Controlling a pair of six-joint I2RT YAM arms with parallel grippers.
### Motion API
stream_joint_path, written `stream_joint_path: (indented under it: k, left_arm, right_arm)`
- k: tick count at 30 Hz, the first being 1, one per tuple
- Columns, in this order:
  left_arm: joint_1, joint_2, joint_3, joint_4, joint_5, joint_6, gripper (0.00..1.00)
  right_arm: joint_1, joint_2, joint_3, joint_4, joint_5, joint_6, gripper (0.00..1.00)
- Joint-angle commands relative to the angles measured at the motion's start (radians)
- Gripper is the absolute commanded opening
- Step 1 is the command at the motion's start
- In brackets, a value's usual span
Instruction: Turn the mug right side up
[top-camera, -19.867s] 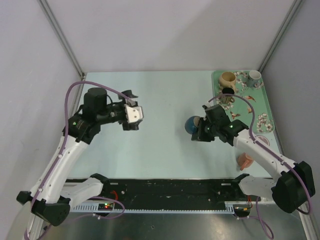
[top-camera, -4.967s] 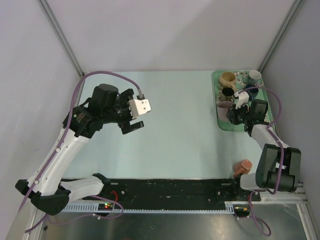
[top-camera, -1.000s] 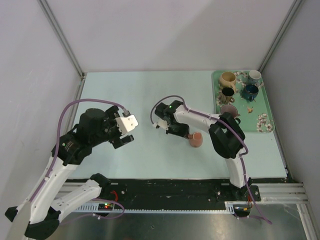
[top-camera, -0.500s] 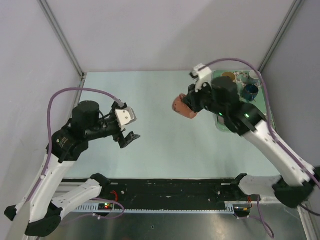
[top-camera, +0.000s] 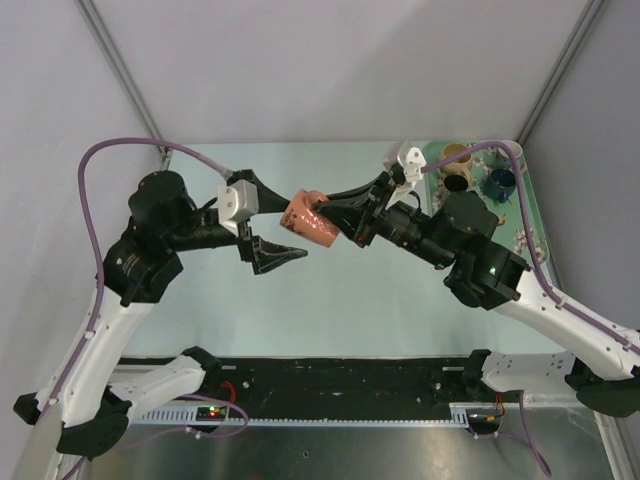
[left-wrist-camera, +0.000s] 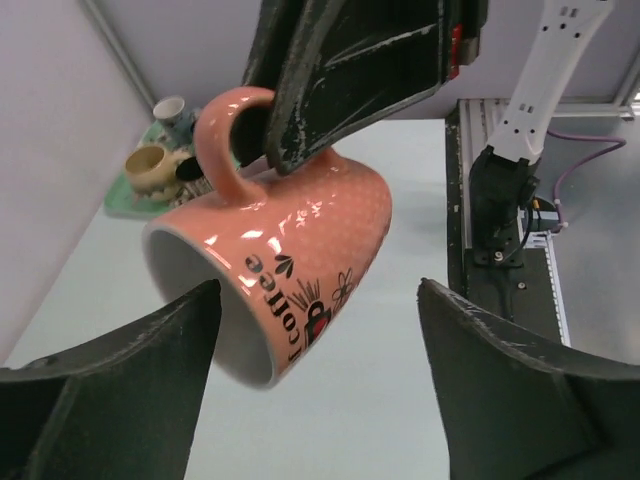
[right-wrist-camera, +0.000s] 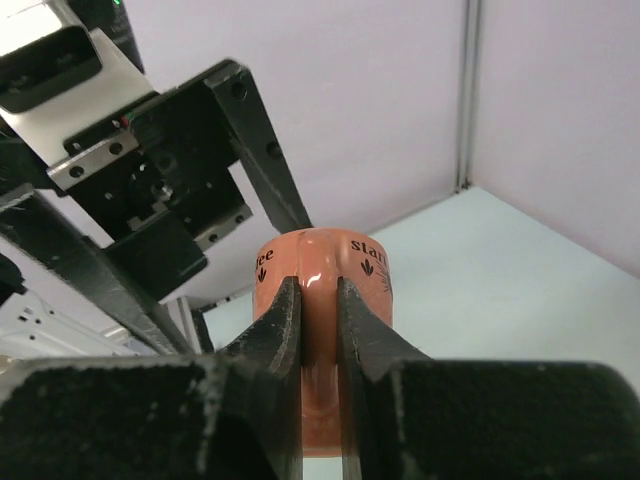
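Toward nine o'clock in the top view, spread wide and gripping nothing: left gripper (top-camera: 283, 225), fingers (left-wrist-camera: 120, 380) flanking the mug and apparently clear of it, probably poised for a handover. Near centre, raised off the table (top-camera: 300, 300): pink mug (top-camera: 308, 222), tipped on its side, mouth toward nine o'clock, so not yet upright. Reaching in from three o'clock, pinched nearly shut on the handle (left-wrist-camera: 215, 140): right gripper (top-camera: 338, 215), likely presenting the body for a regrasp. At two o'clock, tray (top-camera: 522, 190) holding other mugs (top-camera: 500, 180).
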Motion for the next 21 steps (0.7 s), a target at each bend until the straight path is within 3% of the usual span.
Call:
stream_joint_path:
  k: [1, 3, 4, 6, 7, 11, 12, 14, 15, 17, 21]
  left_arm:
    - [-0.002, -0.003, 0.034, 0.100, 0.106, -0.070, 0.76]
    - [-0.003, -0.004, 0.025, 0.107, 0.125, -0.070, 0.62]
    - [-0.005, -0.002, 0.022, 0.110, 0.135, -0.071, 0.50]
    - [-0.007, -0.001, 0.015, 0.117, 0.136, -0.080, 0.16]
    - [-0.008, 0.001, 0.011, 0.119, 0.128, -0.087, 0.08]
    - [-0.001, -0.007, -0.006, 0.095, 0.003, -0.069, 0.01]
    - [0.001, -0.008, -0.007, 0.071, -0.037, -0.037, 0.00]
    - [0.001, -0.009, -0.010, -0.009, -0.102, 0.067, 0.00]
    - [-0.001, -0.010, -0.015, -0.065, -0.128, 0.146, 0.00]
    - [-0.011, -0.010, -0.021, -0.171, -0.207, 0.298, 0.00]
    - [-0.058, 0.004, -0.022, -0.388, -0.387, 0.620, 0.00]
  right_arm:
    - [0.024, -0.007, 0.022, 0.229, 0.009, -0.003, 0.00]
    - [0.026, 0.002, 0.024, 0.240, 0.004, -0.004, 0.00]
    - [0.027, 0.007, 0.025, 0.244, 0.002, -0.003, 0.00]
    - [0.026, 0.022, 0.028, 0.244, -0.013, -0.003, 0.00]
    - [0.026, 0.029, 0.030, 0.240, -0.027, -0.007, 0.00]
    - [0.019, 0.036, 0.053, 0.082, -0.062, -0.096, 0.02]
    - [0.009, 0.028, 0.064, 0.001, -0.060, -0.126, 0.19]
    - [-0.014, 0.010, 0.079, -0.153, -0.062, -0.184, 0.66]
    - [-0.024, 0.001, 0.087, -0.227, -0.071, -0.212, 0.83]
    - [-0.049, -0.010, 0.128, -0.407, -0.106, -0.278, 0.95]
    - [-0.074, 0.046, 0.299, -0.772, -0.084, -0.339, 0.99]
